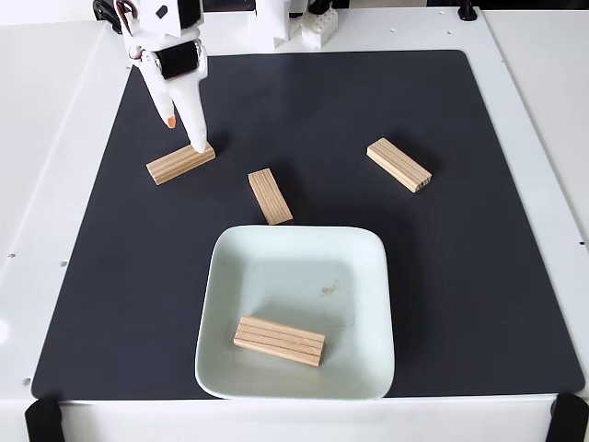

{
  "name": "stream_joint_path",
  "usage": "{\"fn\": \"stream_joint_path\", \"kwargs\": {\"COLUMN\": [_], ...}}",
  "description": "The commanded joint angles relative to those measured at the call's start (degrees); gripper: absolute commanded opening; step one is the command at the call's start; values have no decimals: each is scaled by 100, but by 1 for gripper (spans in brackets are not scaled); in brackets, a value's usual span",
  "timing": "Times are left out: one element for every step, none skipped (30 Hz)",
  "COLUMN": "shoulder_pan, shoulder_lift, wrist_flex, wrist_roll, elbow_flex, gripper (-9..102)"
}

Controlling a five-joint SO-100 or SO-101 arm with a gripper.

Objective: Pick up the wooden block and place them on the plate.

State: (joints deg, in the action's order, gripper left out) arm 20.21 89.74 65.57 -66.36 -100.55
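Blocks: one (279, 341) lies on the plate (368, 267); three remain on the mat (442, 304).
Gripper (184, 133) spread open, one finger above the left block (180, 163).

The white arm is reaching in from the top left of the fixed view, its wrist pitched steeply downward. The gripper (184, 133) is pointing down toward the worktop, fingers spread apart. The longer white finger (193, 115) is stretching lowest, its tip sitting a little above the surface level, while the shorter finger with the orange tip (170, 119) is hanging higher and to the left, clear of it. A dark boxy motor housing is showing on the wrist just above the fingers. Nothing is sitting between the two fingers.
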Motion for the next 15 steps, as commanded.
{"fn": "stream_joint_path", "kwargs": {"shoulder_pan": [44,44,44,44,44,44,44,44,44,35,18,18,9,9,9], "shoulder_lift": [9,-44,-114,-185,-229,-290,-343,-387,-431,-466,-510,-554,-598,-642,-686], "wrist_flex": [-70,-149,-264,-413,-554,-598,-606,-598,-589,-589,-589,-598,-606,-615,-624], "wrist_roll": [9,26,62,132,149,149,149,158,167,167,167,176,176,185,185], "elbow_flex": [264,264,264,272,281,343,422,510,580,624,659,668,668,659,633], "gripper": [30,30,30,30,30,30,30,30,30,30,30,30,30,30,30]}}
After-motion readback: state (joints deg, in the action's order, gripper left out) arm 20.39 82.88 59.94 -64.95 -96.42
